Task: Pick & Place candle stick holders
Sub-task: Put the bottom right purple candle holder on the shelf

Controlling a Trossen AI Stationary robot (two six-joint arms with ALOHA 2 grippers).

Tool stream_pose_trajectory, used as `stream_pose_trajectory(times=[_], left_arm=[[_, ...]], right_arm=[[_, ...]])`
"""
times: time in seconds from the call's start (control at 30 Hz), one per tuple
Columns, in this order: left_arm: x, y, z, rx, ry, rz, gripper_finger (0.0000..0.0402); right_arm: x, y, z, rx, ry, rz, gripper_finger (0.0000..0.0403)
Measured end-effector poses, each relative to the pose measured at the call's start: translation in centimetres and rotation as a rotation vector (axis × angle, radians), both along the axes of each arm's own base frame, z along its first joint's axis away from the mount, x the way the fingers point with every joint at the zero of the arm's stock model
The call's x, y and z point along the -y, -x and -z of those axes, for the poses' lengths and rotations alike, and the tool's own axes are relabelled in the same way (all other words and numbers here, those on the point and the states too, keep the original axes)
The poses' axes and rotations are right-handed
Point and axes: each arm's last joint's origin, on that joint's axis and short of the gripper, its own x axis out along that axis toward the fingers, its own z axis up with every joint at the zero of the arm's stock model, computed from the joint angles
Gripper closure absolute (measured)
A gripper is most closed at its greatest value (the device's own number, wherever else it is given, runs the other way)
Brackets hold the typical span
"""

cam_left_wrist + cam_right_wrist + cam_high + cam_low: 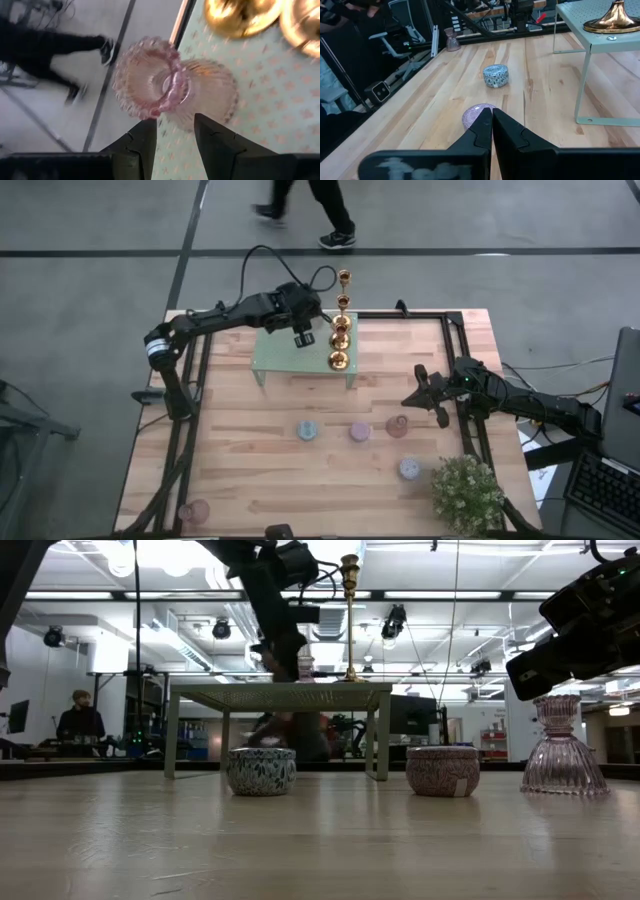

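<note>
On the mint-green rack (290, 355) at the far side of the table (250, 470), three gold holders (340, 345) stand in a row near its right edge. The left gripper (303, 335) is above this rack, and its fingers (145, 145) are partly open and clear of a pink glass holder (170, 87), which stands on the perforated top, just beside the gold bases. The gripper has let go of the glass, so this holder is already placed.

The right gripper (425, 395) waits above the right part of the table, its fingers pressed together with nothing between them.

Much work is left. A blue round holder (306, 430), a lilac one (360, 431), another pink glass holder (397, 425) and a grey-blue round one (410, 469) stand on the wood. One more pink glass holder (193, 511) stands at the near left corner. The potted plant (466, 492) is at the near right corner.
</note>
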Motion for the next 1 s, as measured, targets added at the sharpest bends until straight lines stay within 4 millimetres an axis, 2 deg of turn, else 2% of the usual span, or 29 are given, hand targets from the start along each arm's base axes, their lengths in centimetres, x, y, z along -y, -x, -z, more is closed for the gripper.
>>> stream_pose_trajectory(times=[0.17, 0.47, 0.67, 0.83, 1.0], left_arm=[[0.10, -0.50, -0.29, 0.062, 0.015, 0.043, 0.0266], [0.05, -0.16, -0.12, 0.012, -0.018, -0.012, 0.0266], [-0.29, -0.44, -0.35, 0.052, -0.043, -0.015, 0.0266], [-0.23, -0.69, -0.47, 0.086, -0.024, 0.016, 0.0266], [-0.04, -0.22, -0.23, 0.069, 0.018, -0.026, 0.0267]], right_arm=[[0.00, 0.00, 0.00, 0.000, 0.000, 0.000, 0.0394], [0.00, 0.00, 0.00, 0.000, 0.000, 0.000, 0.0394], [0.00, 0.00, 0.00, 0.001, 0.003, 0.000, 0.0394], [0.00, 0.00, 0.00, 0.001, 0.003, -0.001, 0.0394], [0.00, 0.00, 0.00, 0.000, 0.000, 0.000, 0.0394]])
